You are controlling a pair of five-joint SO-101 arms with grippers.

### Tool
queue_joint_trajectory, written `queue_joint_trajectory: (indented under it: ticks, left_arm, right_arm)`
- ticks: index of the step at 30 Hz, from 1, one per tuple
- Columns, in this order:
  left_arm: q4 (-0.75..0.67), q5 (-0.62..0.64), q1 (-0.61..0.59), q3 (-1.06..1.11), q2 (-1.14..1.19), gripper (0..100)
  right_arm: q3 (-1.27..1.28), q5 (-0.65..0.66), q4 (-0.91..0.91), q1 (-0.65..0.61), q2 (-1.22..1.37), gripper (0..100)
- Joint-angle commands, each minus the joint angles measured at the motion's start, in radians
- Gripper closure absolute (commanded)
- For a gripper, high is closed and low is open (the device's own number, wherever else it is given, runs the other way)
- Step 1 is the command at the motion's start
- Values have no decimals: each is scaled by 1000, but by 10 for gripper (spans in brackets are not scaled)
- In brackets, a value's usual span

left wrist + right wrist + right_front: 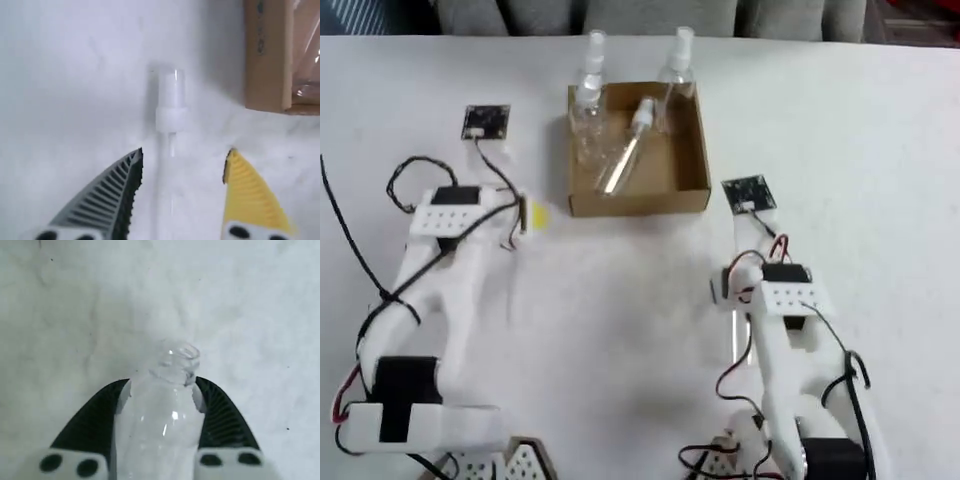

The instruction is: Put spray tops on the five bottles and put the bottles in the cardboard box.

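Observation:
A white spray top (171, 100) lies on the white table, its thin tube running back between the grey and yellow fingers of my left gripper (185, 150), which is open and just short of it. My right gripper (162, 381) is shut on a clear bottle (167, 420) with no top; its open neck sticks out past the black fingers, low over the table. The cardboard box (690, 190) stands at the table's middle back. A topped bottle (625, 150) lies in it, and two more (588, 90) (677, 65) stand upright at its far side.
A corner of the box (265, 55) is close beside the spray top. In the high view, the left arm (450, 215) lies left of the box and the right arm (785, 300) in front of it to the right. Loose black and red cables trail from both arms.

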Motion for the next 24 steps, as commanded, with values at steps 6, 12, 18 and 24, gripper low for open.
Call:
queue_joint_trajectory:
  ticks: [6,12,18,24]
  left_arm:
    - [175,75,113,-115,-219,744]
    - [166,-14,234,-180,-229,744]
    - [198,-44,275,-387,-104,744]
    - [258,-41,297,-555,59,747]
  right_arm:
    - [-48,9,12,13,2,764]
    - [-52,8,36,13,-5,762]
    - [-52,9,39,15,-5,686]
    - [-58,8,36,38,-7,697]
